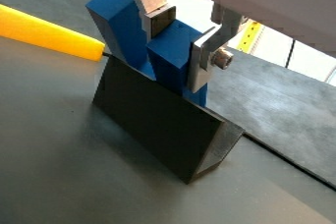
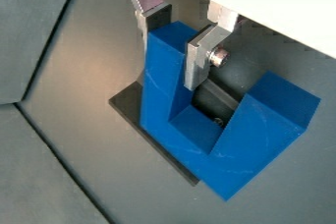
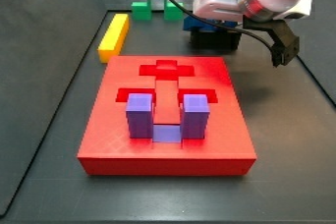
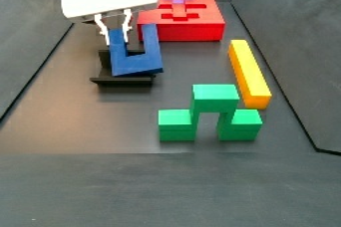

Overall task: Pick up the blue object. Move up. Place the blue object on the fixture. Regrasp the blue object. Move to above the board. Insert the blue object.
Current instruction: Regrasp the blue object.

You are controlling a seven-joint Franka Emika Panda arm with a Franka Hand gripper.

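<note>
The blue object [image 1: 125, 31] stands tilted in the black fixture [image 1: 157, 120], prongs up; it also shows in a wrist view [image 2: 250, 130] and a side view [image 4: 134, 60]. My gripper [image 1: 182, 49] straddles one prong, with both silver fingers pressed against its sides, so it is shut on that prong [image 2: 175, 46]. In a side view the gripper [image 4: 120, 34] sits right over the fixture [image 4: 120, 79]. In a side view the gripper [image 3: 217, 17] hides most of the block above the fixture [image 3: 210, 39]. The red board [image 3: 132, 90] lies apart from the fixture.
A paler purple U-shaped block [image 3: 160, 115] sits in a slot of the board [image 4: 200, 27]. A long yellow bar [image 4: 248, 72] lies beside the board. Green blocks [image 4: 206, 112] lie on the dark floor near the bar.
</note>
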